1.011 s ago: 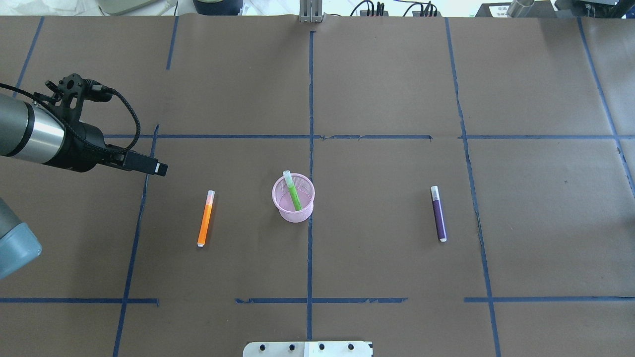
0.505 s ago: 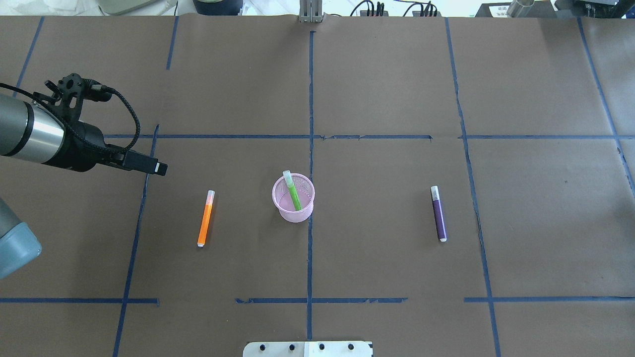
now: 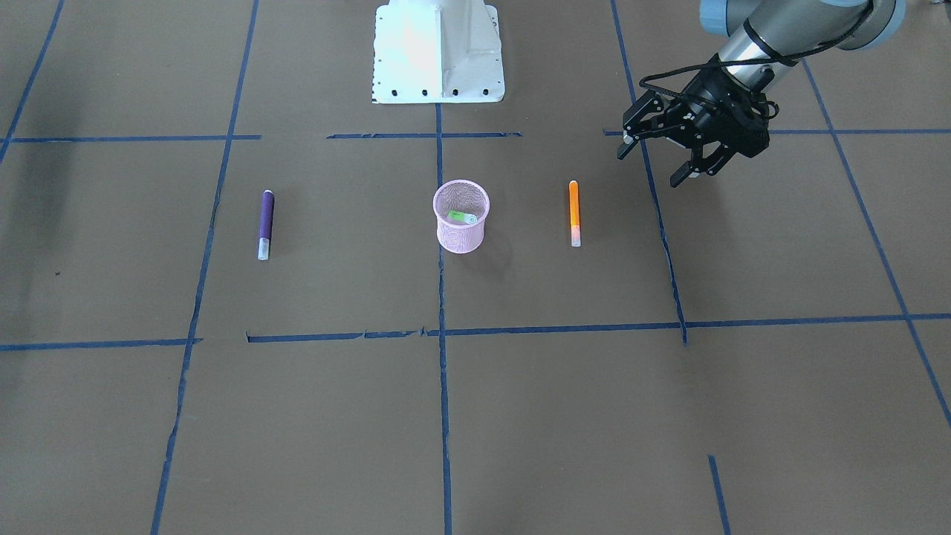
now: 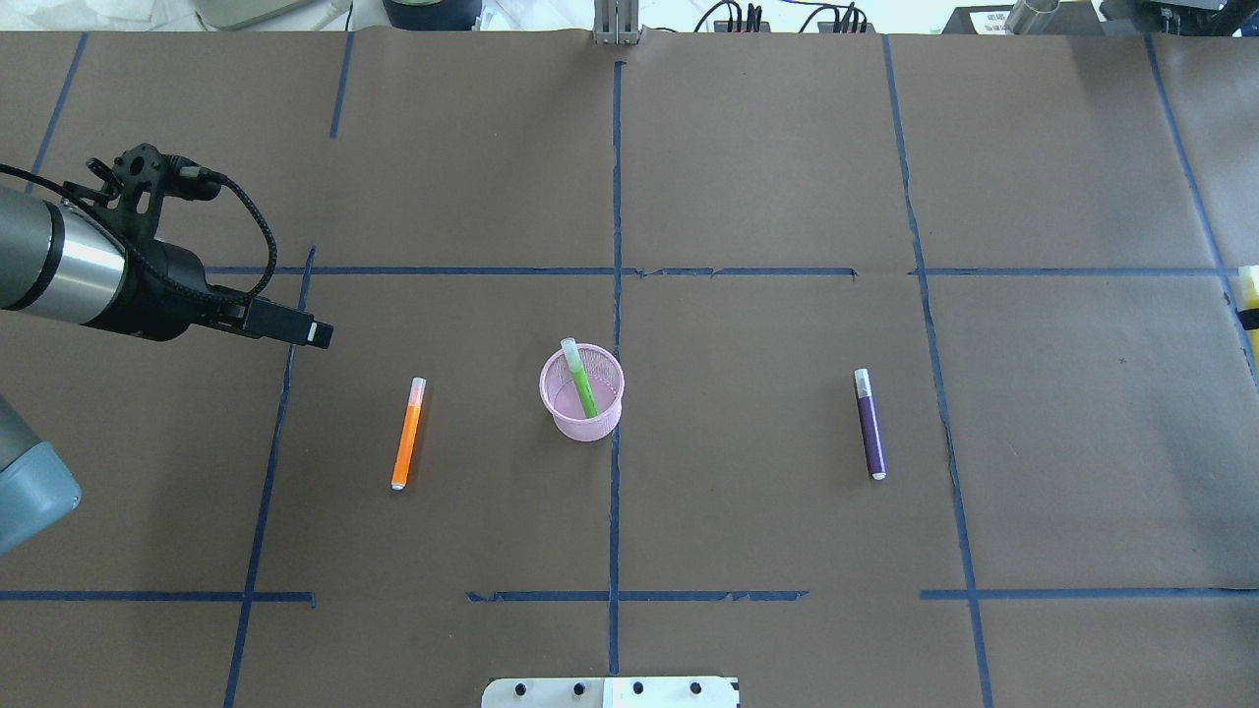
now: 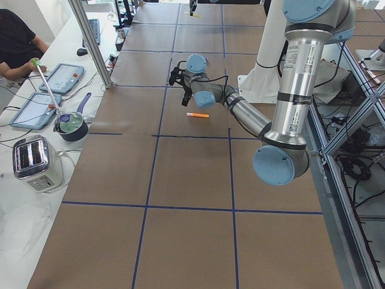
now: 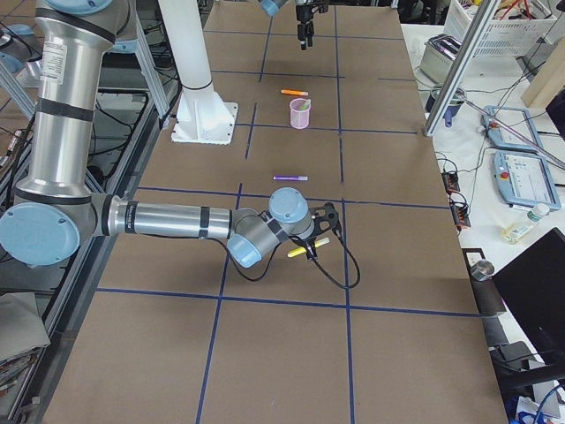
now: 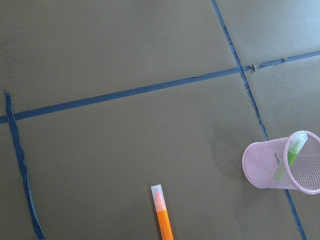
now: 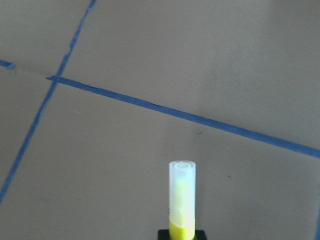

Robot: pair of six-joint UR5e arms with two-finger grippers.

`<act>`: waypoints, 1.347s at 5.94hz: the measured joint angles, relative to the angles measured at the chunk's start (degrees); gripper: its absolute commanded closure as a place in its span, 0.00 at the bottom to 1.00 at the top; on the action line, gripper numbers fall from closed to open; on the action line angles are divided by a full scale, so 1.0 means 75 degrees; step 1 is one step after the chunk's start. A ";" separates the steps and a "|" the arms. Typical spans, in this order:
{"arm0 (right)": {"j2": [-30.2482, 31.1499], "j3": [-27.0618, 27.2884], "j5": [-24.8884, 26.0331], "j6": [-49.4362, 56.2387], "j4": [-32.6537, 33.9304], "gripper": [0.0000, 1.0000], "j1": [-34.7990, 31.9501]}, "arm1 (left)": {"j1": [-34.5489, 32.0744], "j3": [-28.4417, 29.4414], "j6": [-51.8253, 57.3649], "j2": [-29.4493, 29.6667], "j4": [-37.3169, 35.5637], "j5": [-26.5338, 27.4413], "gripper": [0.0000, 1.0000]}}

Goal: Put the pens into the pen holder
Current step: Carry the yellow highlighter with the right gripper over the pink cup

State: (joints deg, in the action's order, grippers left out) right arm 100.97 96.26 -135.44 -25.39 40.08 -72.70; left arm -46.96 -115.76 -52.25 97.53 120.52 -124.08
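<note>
The left gripper [image 3: 657,158] hangs at the upper right of the front-facing view, its black fingers spread wide and nothing between them. Just below and to its left lies the orange pen [image 4: 406,435], flat on the bench [image 4: 767,177], pale cap pointing away from the robot.

Over on the other side, the right gripper [image 6: 314,238] is pinching the yellow pen [image 8: 182,200]. Its wrist view shows the translucent cap sticking straight out ahead of the black pads, and the overhead view catches only a yellow sliver at the far right edge.

Centre frame, the pink pen holder [image 3: 461,232] stands upright, a round wire-mesh cup with the green pen [image 4: 581,382] already leaning inside it. Well to the right in the overhead view, the purple pen [image 4: 869,425] lies flat, cap away from the robot.

So one pen is in, one is in hand and two are left on the bench.

These pens look light, stiff and smooth, with round plastic barrels, so I'd expect them to roll if nudged. The best hold is probably across the coloured barrel near the middle, fingers square to its length. The brown paper covering looks matt and should give some friction. The mesh cup looks light too, so a pen dropped against its rim could tip it.
</note>
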 measured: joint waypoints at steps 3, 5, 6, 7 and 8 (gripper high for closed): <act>-0.0196 0.1258 0.0977 -0.1944 -0.0922 1.00 0.1702 | 0.0014 0.0022 0.0029 0.0026 -0.0014 0.0008 0.00; -0.0919 0.1999 0.2861 -0.3704 -0.0939 1.00 0.3404 | 0.0029 0.0056 0.0048 0.0047 -0.0015 0.0008 0.00; -0.1323 0.2168 0.3960 -0.4420 -0.0931 1.00 0.4021 | 0.0044 0.0083 0.0047 0.0069 -0.0015 0.0012 0.00; -0.1585 0.2314 0.5288 -0.4960 -0.0909 1.00 0.4706 | 0.0055 0.0099 0.0043 0.0089 -0.0015 0.0017 0.00; -0.2011 0.2403 0.6696 -0.5428 -0.0714 1.00 0.5525 | 0.0059 0.0113 0.0041 0.0095 -0.0015 0.0019 0.00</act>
State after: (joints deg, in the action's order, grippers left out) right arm 85.89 114.28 -85.22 -66.10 34.73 -31.27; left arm -46.52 -114.91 -51.94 98.24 120.41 -123.93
